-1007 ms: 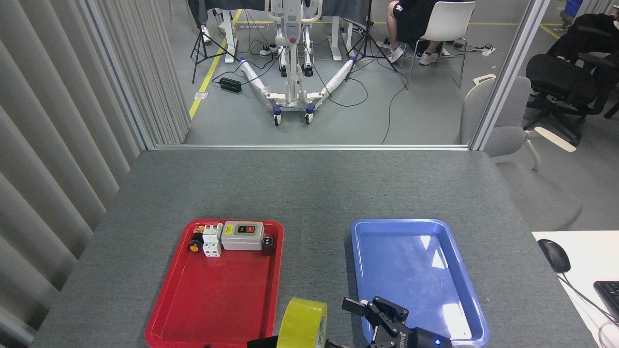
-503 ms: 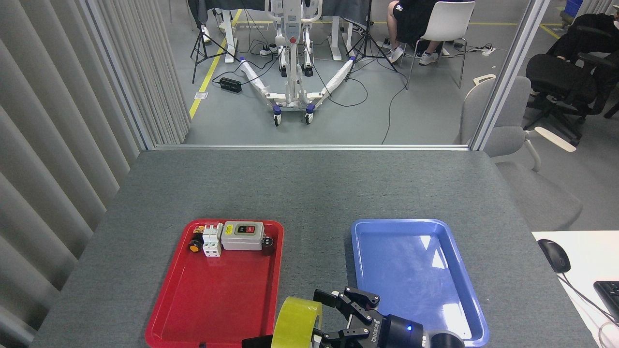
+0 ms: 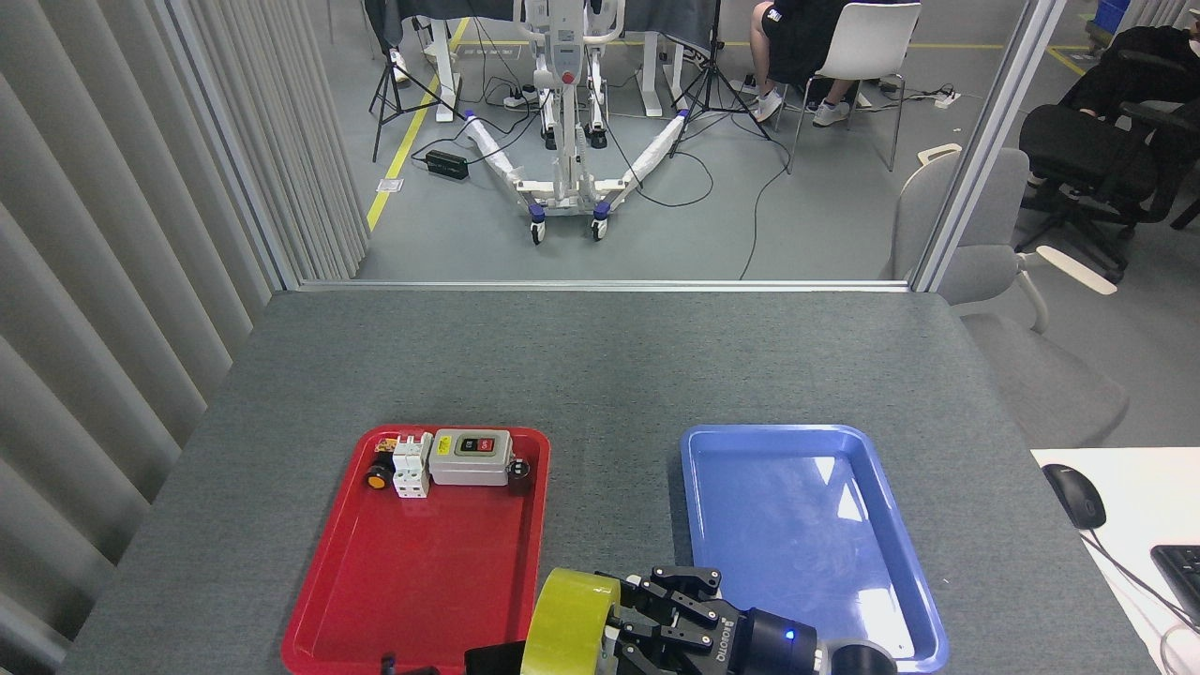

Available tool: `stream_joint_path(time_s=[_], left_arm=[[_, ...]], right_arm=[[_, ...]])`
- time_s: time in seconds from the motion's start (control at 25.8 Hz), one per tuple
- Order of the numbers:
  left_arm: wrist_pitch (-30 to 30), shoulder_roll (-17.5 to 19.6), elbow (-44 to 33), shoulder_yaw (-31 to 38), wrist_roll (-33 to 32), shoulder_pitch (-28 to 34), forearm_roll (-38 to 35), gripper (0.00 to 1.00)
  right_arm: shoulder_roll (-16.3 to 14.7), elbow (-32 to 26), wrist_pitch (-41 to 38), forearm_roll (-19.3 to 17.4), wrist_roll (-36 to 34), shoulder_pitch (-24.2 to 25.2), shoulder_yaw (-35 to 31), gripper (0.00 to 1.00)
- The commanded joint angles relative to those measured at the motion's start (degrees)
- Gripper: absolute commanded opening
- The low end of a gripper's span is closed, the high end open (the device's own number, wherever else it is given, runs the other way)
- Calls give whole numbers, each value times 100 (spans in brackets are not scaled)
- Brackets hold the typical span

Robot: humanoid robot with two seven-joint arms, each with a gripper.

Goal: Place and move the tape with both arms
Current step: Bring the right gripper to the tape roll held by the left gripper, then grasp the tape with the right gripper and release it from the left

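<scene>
Head view, looking forward and down over a grey felt-covered table (image 3: 600,375). A wide roll of translucent yellow packing tape (image 3: 570,622) stood on edge at the near border of the view, above the strip of table between a red rectangular plastic tray (image 3: 422,581) and a blue rectangular plastic tray (image 3: 844,581). The right arm's black two-fingered gripper (image 3: 647,623) (its blue light lit) entered from the lower right; its fingers (image 3: 677,583) reached to the roll's right face and appeared to touch it, though whether they had closed on the roll could not be told. A dark part of the left gripper (image 3: 495,658) showed at the bottom edge just left of the roll; too little was visible to tell how it stood. At the far end of the red tray lay a grey switch box (image 3: 471,457), a white terminal block (image 3: 411,465) and a small yellow-capped button (image 3: 377,480). The blue tray held nothing.
</scene>
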Motion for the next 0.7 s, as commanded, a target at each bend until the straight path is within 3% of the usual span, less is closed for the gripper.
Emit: stream_joint_path(time_s=[0.0,0.31,0.62,0.66], left_arm=[[3,17,-1,0,0,-20,-3,0],[3,52,-1,9,0,-28,-3,0],[-68,52,17,27,27,-64,-12,0],[-129,52,26,27,27,-64,-12,4]], right_arm=[[7,1,2,9,0,0,-13,40],[7,1,2,9,17,8,-22,29],[-2,10,2,9,17,8,-40,29],[-2,10,2,9,17,8,-31,29]])
